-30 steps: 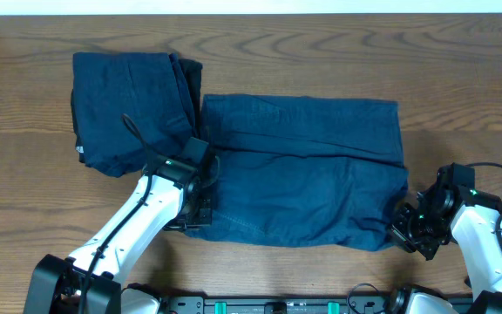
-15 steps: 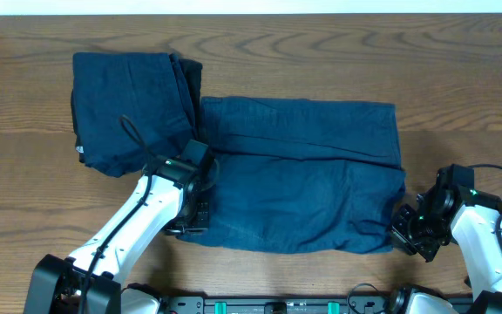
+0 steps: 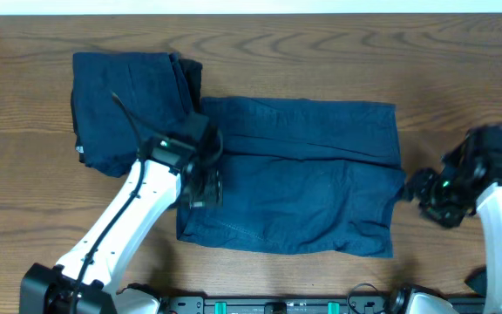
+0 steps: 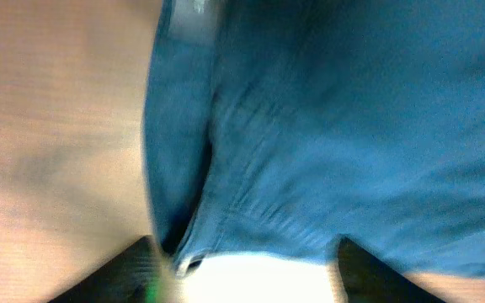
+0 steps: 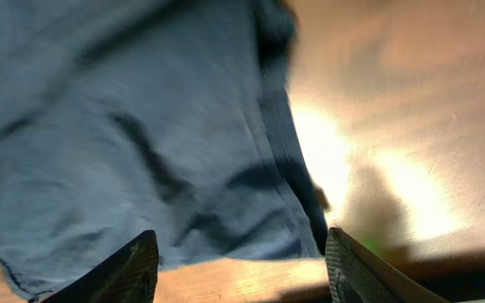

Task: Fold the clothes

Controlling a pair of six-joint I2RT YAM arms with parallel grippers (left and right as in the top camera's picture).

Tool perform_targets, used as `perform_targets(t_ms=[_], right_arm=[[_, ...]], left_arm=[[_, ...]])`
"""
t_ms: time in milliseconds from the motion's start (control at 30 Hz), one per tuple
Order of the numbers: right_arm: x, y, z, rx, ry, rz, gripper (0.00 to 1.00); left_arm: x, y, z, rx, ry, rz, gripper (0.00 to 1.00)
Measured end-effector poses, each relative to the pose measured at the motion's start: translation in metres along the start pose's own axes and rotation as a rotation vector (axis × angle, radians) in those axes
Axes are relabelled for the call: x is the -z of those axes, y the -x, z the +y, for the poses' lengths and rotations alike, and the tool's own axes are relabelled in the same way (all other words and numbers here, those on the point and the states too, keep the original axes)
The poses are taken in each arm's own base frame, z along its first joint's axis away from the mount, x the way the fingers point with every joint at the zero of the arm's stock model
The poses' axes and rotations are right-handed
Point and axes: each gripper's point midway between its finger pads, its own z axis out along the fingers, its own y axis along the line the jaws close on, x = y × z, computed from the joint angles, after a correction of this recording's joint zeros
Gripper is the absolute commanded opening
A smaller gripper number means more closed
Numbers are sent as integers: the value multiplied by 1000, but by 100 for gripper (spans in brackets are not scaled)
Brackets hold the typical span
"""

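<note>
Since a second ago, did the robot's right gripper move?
Yes. The right gripper moved away from the black rail at the table's front, toward the far side, and now hangs open beside the blue garment.

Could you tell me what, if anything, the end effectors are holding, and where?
Nothing is held: left end effector and right end effector are both open.

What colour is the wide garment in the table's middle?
Dark navy-blue denim-like garment; best in overhead view.
</note>
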Motion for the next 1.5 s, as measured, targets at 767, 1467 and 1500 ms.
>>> perform_targets(t_ms=[767,1467,1500], right_arm=[[-107,50,84,386,20,43,1],[-163,157,82,371,-25,-240,2],[-163,161,80,365,-27,-255,2]], left_arm=[[-97,48,-24,-13,-4,33,6],[-116,118,-95,-64,-181,-264,6],[-116,121,-99,-65,-189,-275,6]])
